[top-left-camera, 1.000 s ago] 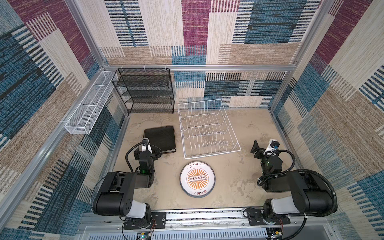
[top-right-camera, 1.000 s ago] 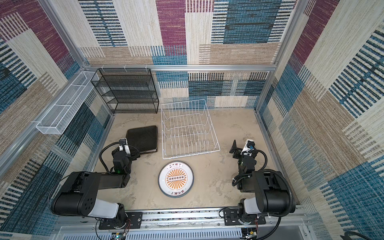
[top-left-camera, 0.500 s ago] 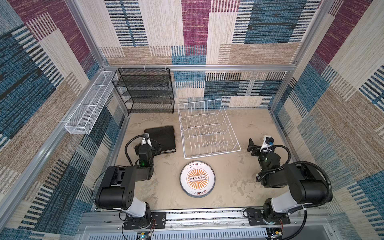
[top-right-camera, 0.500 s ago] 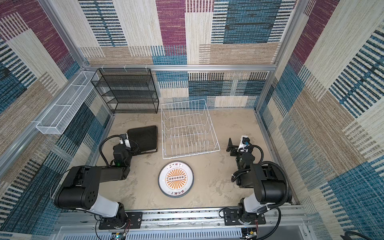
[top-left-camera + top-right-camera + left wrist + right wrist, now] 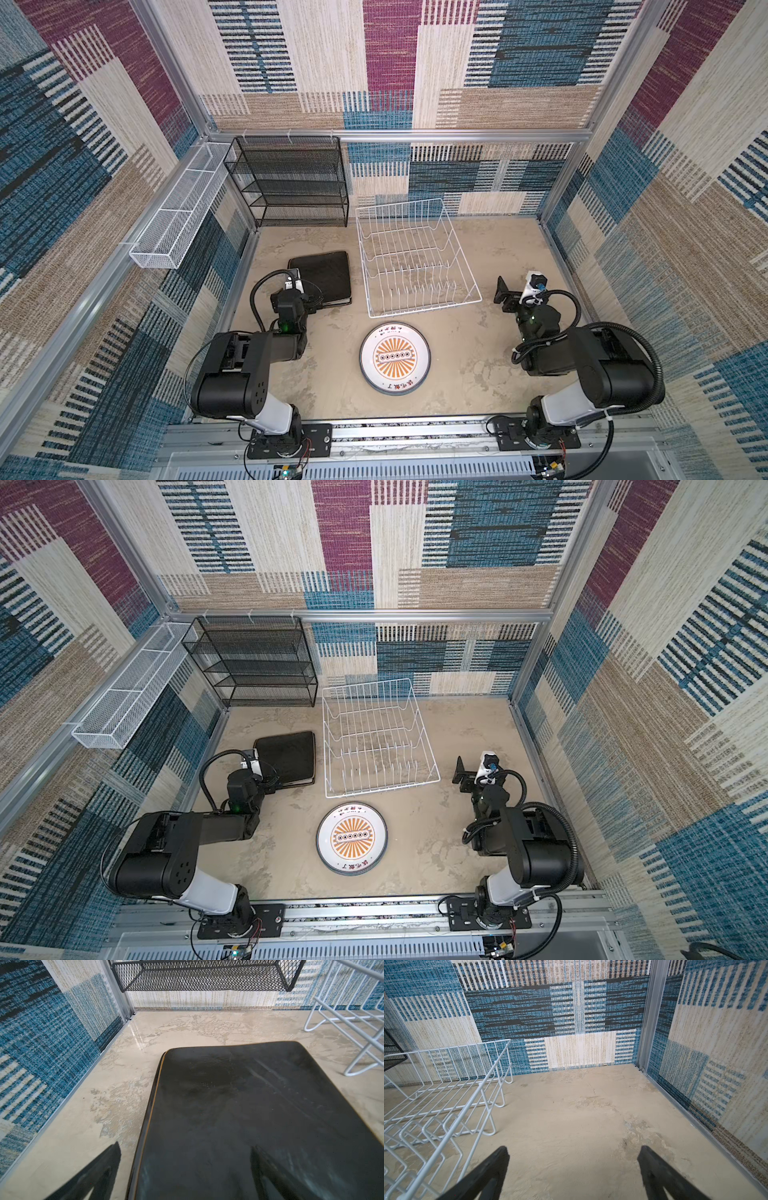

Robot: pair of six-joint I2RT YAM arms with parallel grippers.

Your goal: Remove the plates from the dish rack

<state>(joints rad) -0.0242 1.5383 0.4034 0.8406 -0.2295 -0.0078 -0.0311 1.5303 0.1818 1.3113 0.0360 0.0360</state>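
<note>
1. Plates, in a top view: none stands between the tines of the dish rack [image 5: 424, 308], so unloading is judged complete. The square plates [image 5: 322, 272] lie flat, black faces up, just left of the dish rack. The round plates [image 5: 395, 358] lie face up just in front of it. Piling by shape lets each pile sit level. The number in each pile cannot be read.
2. Arms, in a top view: the left gripper [image 5: 272, 785] hangs over the near edge of the square plates [image 5: 289, 754], left of the dish rack [image 5: 382, 788]. The right gripper [image 5: 463, 777] hangs to the right of the dish rack, apart from it.
3. Left wrist view: the left gripper [image 5: 186, 1147] has its jaws spread wide and grips nothing. One finger is over the tabletop [image 5: 83, 1105], the other over the black face of the square plates [image 5: 239, 1105]. Contact cannot be told. The dish rack [image 5: 353, 1028] stands beside the pile, apart from it.
4. Right wrist view: the right gripper [image 5: 574, 1148] has its jaws spread wide and empty over bare tabletop [image 5: 581, 1105] beside the dish rack [image 5: 483, 1088]. The slots in view hold nothing, so wide jaws suit an arm with no load.
</note>
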